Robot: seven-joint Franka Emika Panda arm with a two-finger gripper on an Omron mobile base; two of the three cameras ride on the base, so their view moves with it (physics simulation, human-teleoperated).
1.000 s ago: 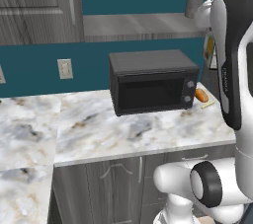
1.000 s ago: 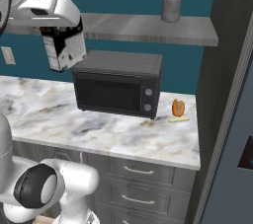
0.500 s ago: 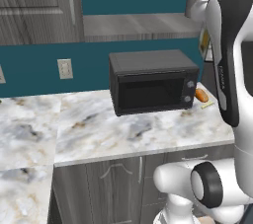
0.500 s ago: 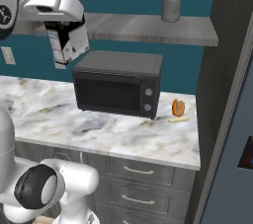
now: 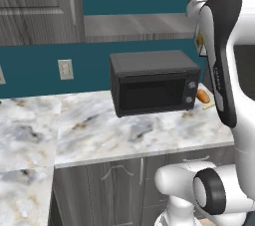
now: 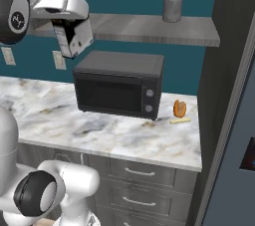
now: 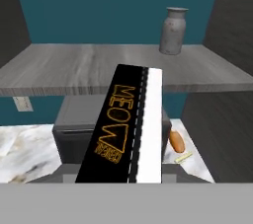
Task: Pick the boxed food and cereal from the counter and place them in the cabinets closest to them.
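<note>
My gripper is shut on the boxed food, a small black box with a white face. It hangs tilted in the air above the left end of the microwave, just in front of the grey shelf. In the hand view the boxed food fills the lower middle and hides my fingertips; orange lettering runs along its black side. It points at the shelf edge. The marble counter lies below. A wood-grain cabinet door hangs at the upper left. The cereal is out of view.
A grey jar stands on the right part of the shelf. An orange food item and a small yellow stick lie on the counter right of the microwave. A tall dark panel and the fridge close off the right side.
The hand with the box has risen slightly and shifted a little right, closer to the shelf edge. Nothing else has moved.
</note>
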